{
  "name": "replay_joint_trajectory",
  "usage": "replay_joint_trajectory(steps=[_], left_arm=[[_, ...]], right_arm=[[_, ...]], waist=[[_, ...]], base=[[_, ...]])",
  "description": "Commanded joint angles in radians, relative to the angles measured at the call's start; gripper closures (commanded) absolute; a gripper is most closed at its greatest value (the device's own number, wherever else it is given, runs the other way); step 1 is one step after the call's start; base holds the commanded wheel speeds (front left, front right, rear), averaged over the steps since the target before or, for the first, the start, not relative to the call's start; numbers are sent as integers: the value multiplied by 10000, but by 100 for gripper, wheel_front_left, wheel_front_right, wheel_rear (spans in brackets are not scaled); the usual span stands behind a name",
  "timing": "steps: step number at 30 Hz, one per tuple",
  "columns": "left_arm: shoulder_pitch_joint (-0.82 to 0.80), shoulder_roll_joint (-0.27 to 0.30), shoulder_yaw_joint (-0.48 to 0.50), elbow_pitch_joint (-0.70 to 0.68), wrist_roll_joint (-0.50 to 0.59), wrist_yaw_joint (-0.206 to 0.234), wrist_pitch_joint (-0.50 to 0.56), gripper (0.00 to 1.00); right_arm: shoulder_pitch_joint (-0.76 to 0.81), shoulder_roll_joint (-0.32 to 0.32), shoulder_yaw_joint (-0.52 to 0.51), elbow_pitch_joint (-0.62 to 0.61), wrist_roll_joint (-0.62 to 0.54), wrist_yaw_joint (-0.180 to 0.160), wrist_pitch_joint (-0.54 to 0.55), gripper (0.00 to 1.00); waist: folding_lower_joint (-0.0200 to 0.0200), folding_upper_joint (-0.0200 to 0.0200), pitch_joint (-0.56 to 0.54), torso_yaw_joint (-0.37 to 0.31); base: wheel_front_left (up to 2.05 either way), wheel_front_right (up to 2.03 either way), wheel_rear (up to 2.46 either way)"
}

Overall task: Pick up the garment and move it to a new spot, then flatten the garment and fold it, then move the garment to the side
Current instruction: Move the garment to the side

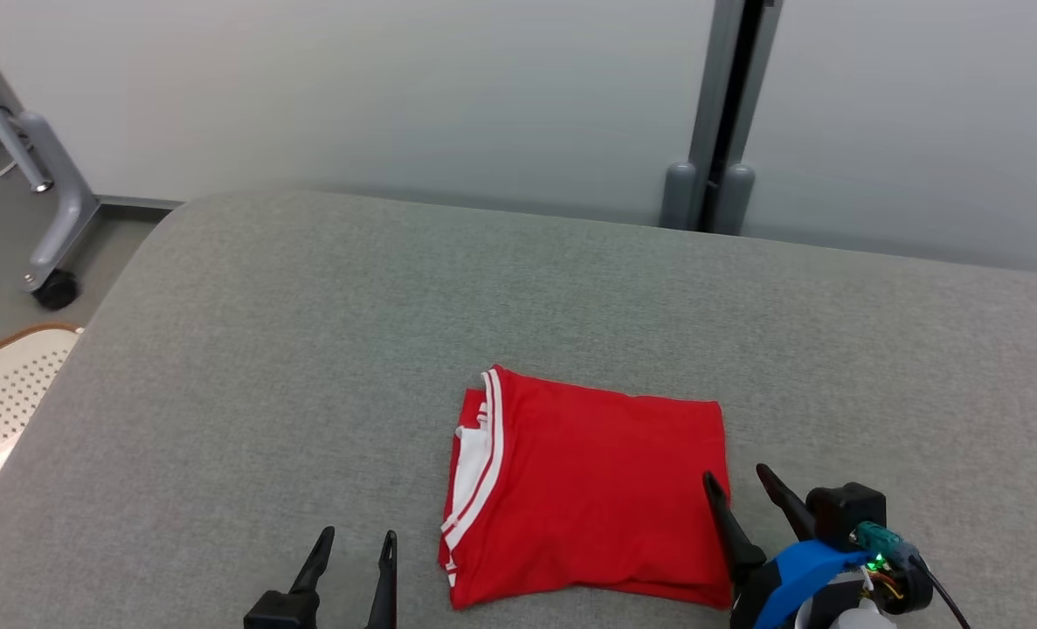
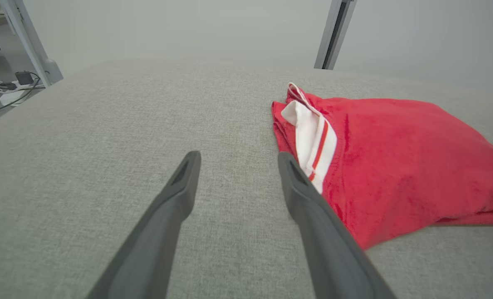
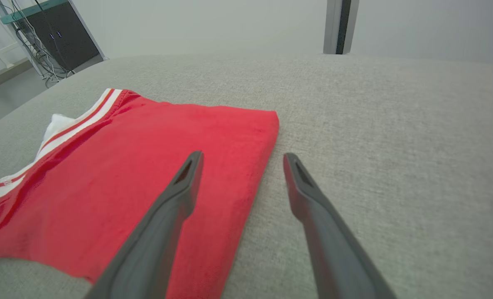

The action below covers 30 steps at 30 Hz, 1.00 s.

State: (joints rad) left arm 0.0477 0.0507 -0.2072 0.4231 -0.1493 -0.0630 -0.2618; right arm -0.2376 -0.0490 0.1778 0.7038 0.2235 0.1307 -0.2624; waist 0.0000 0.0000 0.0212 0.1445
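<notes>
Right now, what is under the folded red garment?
The red garment lies on the grey surface. At its left edge, lower folded layers with white striped trim peek out. Anything flat beneath it is covered.

- You have no lettering, brand, number or sign to read in any view.
- On the garment (image 3: 155, 174), the white trim (image 3: 11, 182) carries a tiny reddish mark near its end, too small for you to make out.
</notes>
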Motion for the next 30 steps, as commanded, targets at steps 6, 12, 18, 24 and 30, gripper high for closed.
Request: replay_joint_trajectory(steps=[6, 12, 18, 24, 30], left_arm=[[-268, 0, 7, 45, 117, -90, -40, 0], [-224, 0, 171, 22, 144, -130, -40, 0], [-64, 0, 201, -37, 26, -111, -40, 0], [-165, -1, 139, -142, -70, -129, -40, 0], [-538, 0, -156, -187, -221, -145, -40, 0]], right_arm=[[-1018, -32, -267, 2095, -232, 0, 276, 0], [-1388, 19, 258, 3601, 154, 2, 582, 100], [-1525, -119, 14, 4098, 135, -24, 132, 100], [-1381, -182, -567, 4047, -443, -69, 77, 100], [-977, -135, -1010, 3371, -944, -66, 65, 100]], waist=[[0, 0, 387, 952], [0, 0, 475, 1114], [0, 0, 344, 329], [0, 0, 310, -1397], [0, 0, 427, -3127]], base=[[0, 0, 0], [0, 0, 0], [0, 0, 0], [0, 0, 0], [0, 0, 0]])
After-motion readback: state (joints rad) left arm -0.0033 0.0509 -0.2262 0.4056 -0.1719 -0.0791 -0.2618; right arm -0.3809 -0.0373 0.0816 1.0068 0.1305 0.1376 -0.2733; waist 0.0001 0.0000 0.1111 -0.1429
